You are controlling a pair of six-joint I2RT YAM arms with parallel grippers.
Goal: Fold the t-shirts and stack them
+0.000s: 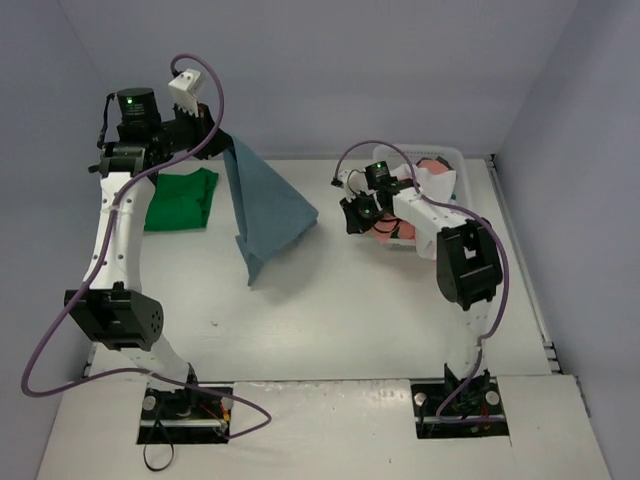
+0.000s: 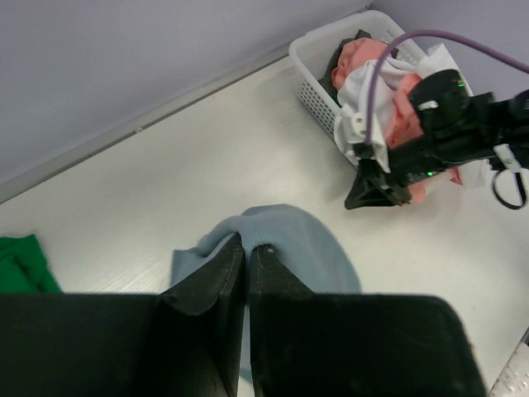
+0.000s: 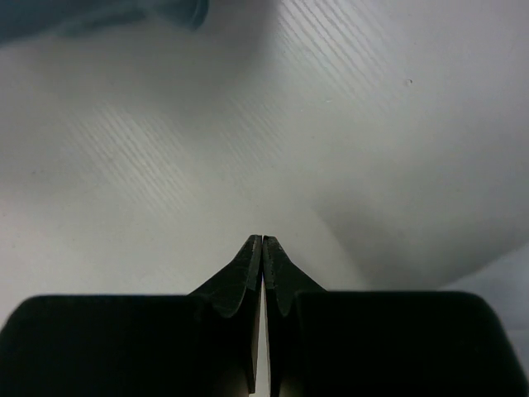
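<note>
Blue t-shirt point(image 1: 270, 205) hangs pinched in left jaws (right jaws pressed together beside basket point(image 2: 318, 95)).

Pale grey-blue walls point(image 1: 300, 60) enclose a white table point(image 1: 350, 320).

Folded t-shirt point(image 1: 180, 198): upper left of frame, on table point(image 1: 350, 320).
Hanging t-shirt point(image 1: 268, 205): just right of it, lower edge above table.
Basket point(image 1: 455, 150): upper right; heaped t-shirts point(image 1: 436, 172) inside.
</note>
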